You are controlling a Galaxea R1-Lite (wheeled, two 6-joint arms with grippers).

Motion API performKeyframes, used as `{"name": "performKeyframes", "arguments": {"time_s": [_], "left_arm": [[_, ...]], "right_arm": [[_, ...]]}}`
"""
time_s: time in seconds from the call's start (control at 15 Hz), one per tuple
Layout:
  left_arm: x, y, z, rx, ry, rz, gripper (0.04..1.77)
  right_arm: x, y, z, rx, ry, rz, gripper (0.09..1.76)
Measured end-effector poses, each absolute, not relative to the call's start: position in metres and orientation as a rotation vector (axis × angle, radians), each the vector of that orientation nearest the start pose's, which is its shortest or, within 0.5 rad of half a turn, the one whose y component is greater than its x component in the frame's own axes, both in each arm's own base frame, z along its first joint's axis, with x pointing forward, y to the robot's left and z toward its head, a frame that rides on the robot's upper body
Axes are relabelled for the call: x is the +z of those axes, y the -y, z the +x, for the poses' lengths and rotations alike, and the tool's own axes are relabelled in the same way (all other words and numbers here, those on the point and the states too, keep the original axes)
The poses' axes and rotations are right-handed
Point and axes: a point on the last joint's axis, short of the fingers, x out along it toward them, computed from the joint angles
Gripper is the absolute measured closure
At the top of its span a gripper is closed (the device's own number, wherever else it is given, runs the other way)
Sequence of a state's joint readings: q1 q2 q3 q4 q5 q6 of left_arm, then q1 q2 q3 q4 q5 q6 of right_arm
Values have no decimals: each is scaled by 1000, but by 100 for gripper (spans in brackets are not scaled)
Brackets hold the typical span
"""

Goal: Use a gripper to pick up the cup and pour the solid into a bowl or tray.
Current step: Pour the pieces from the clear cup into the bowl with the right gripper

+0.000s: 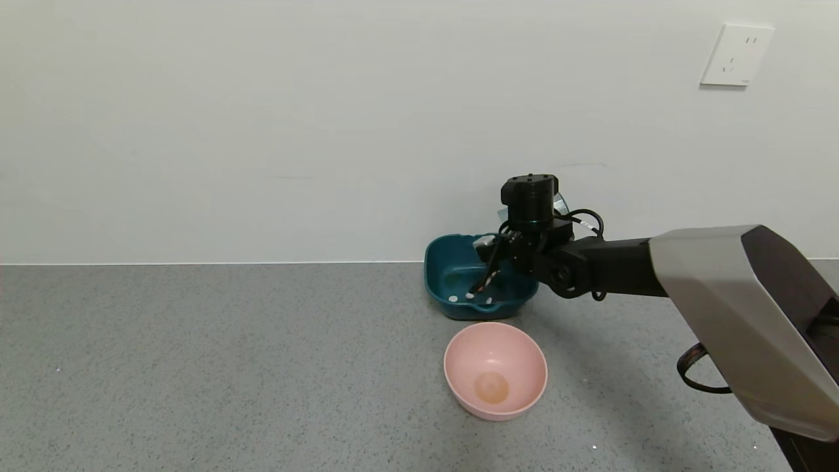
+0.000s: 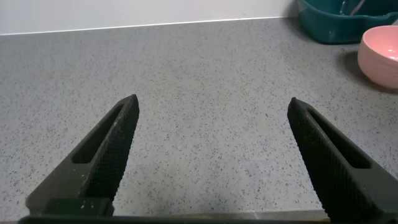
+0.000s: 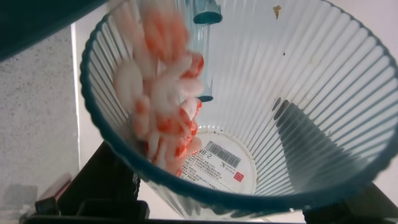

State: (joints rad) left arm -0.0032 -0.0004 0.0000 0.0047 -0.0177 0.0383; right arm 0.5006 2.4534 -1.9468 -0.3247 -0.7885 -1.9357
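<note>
Right gripper (image 1: 496,257) pinching cup (image 3: 249,106), tipped over teal dish (image 1: 440,288) at the worktop's (image 1: 196,367) back; pills (image 3: 161,106) sliding toward rim, a few already in dish. Cup looks light, thin, ribbed, likely slippery: grip firm near the body. Left gripper (image 2: 211,155) spread, idle.

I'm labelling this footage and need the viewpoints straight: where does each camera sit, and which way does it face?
Head view: on the robot's head, facing forward and down at the counter and wall; the right gripper tips over the teal dish, with the pink bowl nearer.
Left wrist view: low over the counter, facing along it; the open left gripper fills the foreground.
Right wrist view: looking into the tilted cup, pieces sliding out.
Shared: head and left wrist views both show dish and pink bowl.
</note>
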Motion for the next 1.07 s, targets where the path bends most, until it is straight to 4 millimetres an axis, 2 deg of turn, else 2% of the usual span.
{"name": "performKeyframes", "arguments": {"time_s": [0.4, 1.07], "left_arm": [[75, 0, -23, -21, -4, 38, 9], [75, 0, -23, -21, -4, 38, 9]], "right_arm": [[155, -248, 453, -78, -430, -2110, 47], [153, -253, 451, -83, -449, -2147, 47]]}}
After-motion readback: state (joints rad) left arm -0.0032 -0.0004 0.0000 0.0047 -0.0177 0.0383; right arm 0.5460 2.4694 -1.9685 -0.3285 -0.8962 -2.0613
